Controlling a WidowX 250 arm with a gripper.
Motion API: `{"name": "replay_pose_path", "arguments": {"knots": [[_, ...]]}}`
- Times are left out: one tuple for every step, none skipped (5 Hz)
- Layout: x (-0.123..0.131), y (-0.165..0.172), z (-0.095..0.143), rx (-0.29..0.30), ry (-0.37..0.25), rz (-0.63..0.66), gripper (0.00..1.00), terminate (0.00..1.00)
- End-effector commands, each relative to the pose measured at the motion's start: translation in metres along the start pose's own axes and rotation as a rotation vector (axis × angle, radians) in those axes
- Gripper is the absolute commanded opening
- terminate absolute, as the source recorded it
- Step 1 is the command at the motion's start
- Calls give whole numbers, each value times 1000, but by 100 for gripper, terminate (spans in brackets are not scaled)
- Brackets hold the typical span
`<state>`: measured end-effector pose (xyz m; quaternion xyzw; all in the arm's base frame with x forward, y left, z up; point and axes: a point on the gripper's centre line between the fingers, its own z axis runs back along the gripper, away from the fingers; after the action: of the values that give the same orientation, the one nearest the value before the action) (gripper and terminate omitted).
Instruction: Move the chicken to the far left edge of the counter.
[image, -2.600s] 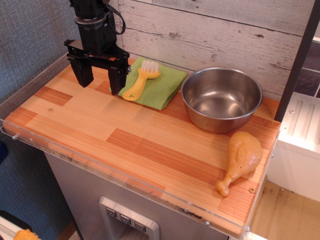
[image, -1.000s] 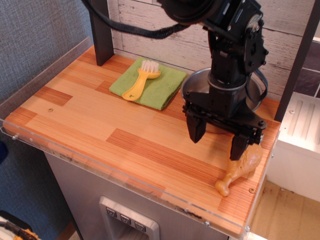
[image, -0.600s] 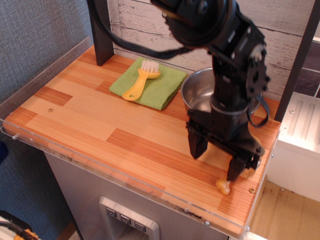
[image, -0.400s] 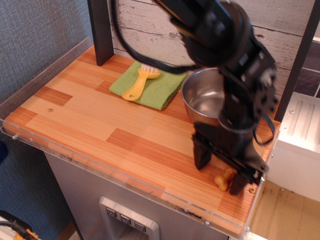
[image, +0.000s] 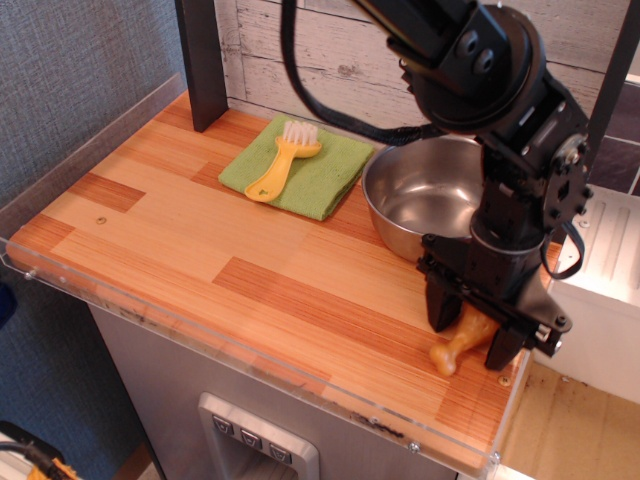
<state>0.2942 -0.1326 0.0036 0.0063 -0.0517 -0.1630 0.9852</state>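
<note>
One pincer (image: 472, 328) straddles the chicken (image: 461, 341) — fingers apart — on the striped counter (image: 200, 240) below whitewashed planks (image: 330, 50).

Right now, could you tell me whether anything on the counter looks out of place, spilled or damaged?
Nothing stands out. The chicken lies near the counter's right front corner between the open gripper's fingers, the steel bowl sits upright and looks empty, and the yellow brush rests on the green cloth.

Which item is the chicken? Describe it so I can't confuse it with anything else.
Start at the steel bowl on the right of the counter. Just in front of it, between the open fingers of the gripper, lies the chicken: a golden-tan drumstick with a knobbed bone end, unlike the yellow brush on the green cloth.
</note>
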Motion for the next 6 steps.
{"name": "replay_pose_path", "arguments": {"knots": [[-9, 1, -2, -21, 43, -67, 0, 0], [-15, 6, 26, -42, -6, -96, 0, 0], [-23, 18, 68, -94, -88, -97, 0, 0], [-35, 35, 107, -154, -138, -88, 0, 0], [-44, 83, 124, -120, -108, 45, 0, 0], [-57, 131, 119, -78, -66, 187, 0, 0]]}}
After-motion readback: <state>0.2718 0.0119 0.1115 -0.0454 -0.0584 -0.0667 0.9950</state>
